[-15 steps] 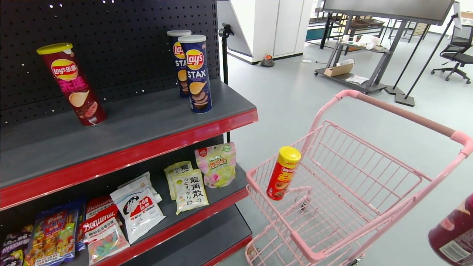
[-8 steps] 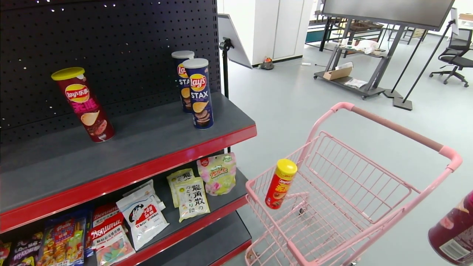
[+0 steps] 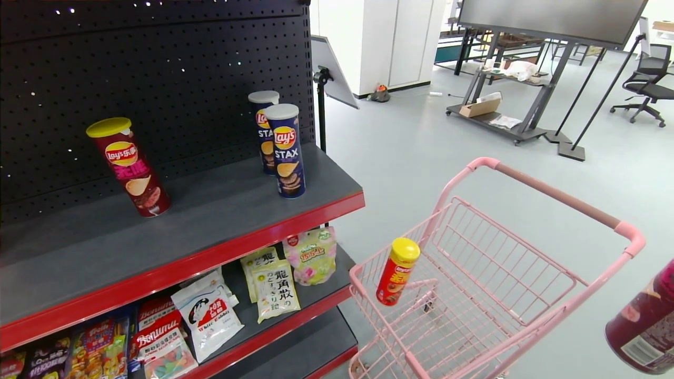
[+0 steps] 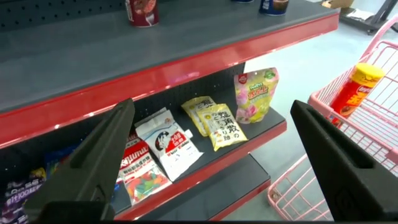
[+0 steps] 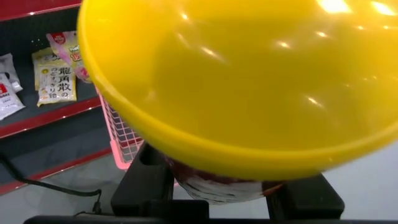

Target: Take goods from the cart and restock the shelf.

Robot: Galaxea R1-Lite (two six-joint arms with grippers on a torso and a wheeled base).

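Can [image 3: 640, 326], gripped in the right gripper [image 5: 224, 190] just right of the cart [image 3: 558, 196], may clip that cart or topple the blue cans [image 3: 285, 152] on the shelf [image 3: 184, 216] left of it if swung low; left gripper [image 4: 214, 155] gapes empty.

The upper shelf [image 3: 210, 210], grey with a red front edge, fills the left of the frame. On it a maroon can [image 3: 129, 167] stands at left and two blue cans [image 3: 285, 152] at right, one behind the other. The lower shelf [image 3: 341, 268] carries snack bags [image 3: 208, 313]. On the floor [image 3: 421, 137] at lower right stands a pink cart [image 3: 558, 196] holding a red can [image 3: 397, 271].
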